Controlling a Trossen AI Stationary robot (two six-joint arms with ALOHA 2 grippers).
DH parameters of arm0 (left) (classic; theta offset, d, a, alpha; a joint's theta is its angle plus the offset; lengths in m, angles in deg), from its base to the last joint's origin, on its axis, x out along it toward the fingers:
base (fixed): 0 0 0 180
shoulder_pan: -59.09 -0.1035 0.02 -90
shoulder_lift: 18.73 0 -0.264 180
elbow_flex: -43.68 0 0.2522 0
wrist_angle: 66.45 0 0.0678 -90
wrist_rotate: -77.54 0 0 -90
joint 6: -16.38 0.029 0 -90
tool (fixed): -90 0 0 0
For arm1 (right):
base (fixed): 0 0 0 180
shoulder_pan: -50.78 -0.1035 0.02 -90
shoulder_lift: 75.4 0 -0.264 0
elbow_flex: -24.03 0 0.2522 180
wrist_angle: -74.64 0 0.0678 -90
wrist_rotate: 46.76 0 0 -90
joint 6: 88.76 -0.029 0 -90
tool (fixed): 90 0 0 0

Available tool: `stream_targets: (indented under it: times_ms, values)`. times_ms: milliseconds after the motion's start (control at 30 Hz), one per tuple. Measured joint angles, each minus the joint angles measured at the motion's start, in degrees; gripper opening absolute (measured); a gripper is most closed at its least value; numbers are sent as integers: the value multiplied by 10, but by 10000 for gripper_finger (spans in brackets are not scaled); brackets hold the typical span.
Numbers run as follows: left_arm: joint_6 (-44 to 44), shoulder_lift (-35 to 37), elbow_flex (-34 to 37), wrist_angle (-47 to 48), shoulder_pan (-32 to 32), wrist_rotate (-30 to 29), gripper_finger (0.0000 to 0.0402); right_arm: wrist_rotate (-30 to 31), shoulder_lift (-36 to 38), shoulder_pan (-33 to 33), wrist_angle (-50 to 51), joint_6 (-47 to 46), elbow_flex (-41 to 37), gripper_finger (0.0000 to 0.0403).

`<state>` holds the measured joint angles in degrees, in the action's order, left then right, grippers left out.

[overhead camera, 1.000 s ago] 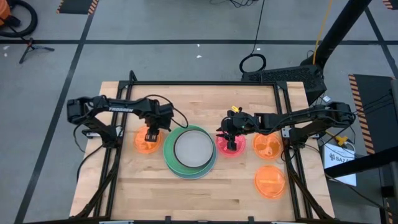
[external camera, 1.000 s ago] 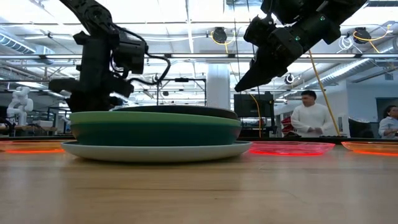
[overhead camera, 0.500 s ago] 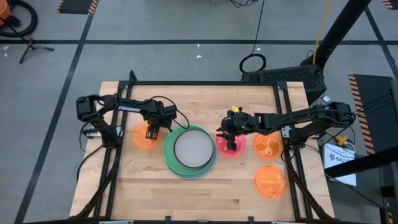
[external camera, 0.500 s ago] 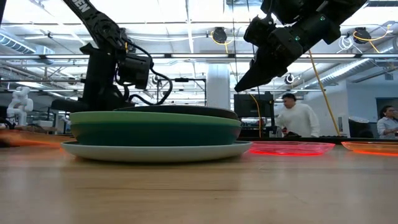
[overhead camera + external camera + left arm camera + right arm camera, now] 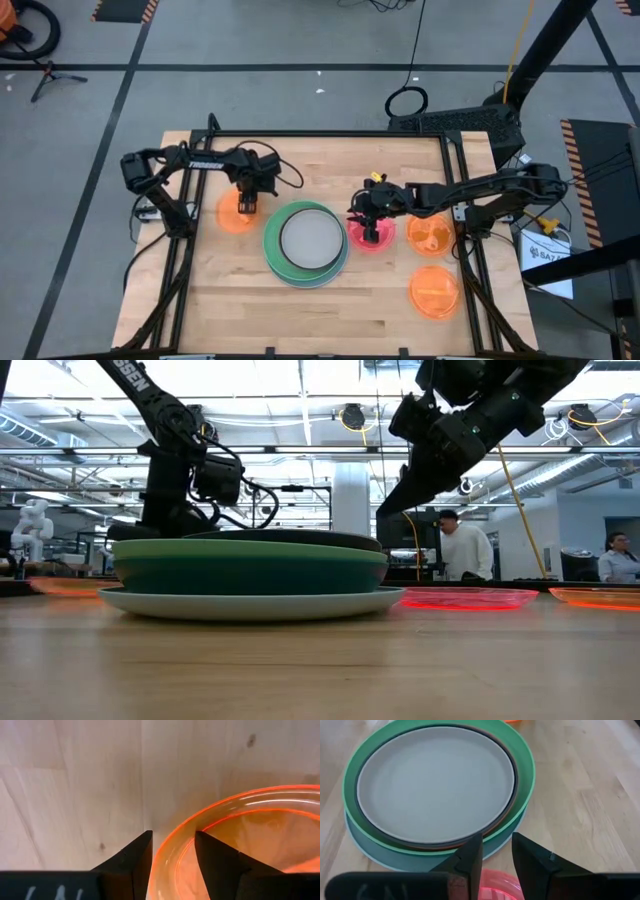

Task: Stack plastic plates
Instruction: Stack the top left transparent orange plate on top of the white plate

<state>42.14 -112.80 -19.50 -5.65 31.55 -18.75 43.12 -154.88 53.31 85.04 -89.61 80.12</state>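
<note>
From above, a stack of large plates (image 5: 306, 243) sits mid-bench (image 5: 330, 165). The left tool (image 5: 246, 204), fingers apart, straddles an orange plate's (image 5: 236, 217) rim. The right tool (image 5: 370, 233), fingers apart, hangs above the pink plate. In the left wrist view, that orange rim passes between the fingers (image 5: 131, 862).

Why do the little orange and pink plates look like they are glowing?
Low view: light passes through the pink plate, so its edge glows against the table. Left wrist view: bright streaks of glare curve along the orange plate rim. High view: both look flat and evenly lit.
</note>
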Motion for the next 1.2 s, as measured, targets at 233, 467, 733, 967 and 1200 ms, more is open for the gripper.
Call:
stream_targets:
  times_ms: [233, 467, 733, 967, 1200]
  values:
    - [0, 0, -1, 9, -10, 16, 135, 0, -2, 0, -11, 12, 0, 98]
    - [1, 0, 0, 18, -10, 12, 53, 0, -2, 0, -17, 15, 0, 98]
    - [-15, 0, -3, 31, -15, -38, 6, 0, -2, 0, -18, 17, 0, 98]
    - [-58, -1, -42, 56, -34, -43, 5, 0, -2, 0, -20, 17, 0, 98]
    - [-80, 5, -115, 105, -47, -84, 4, 0, -2, 0, -20, 17, 0, 98]
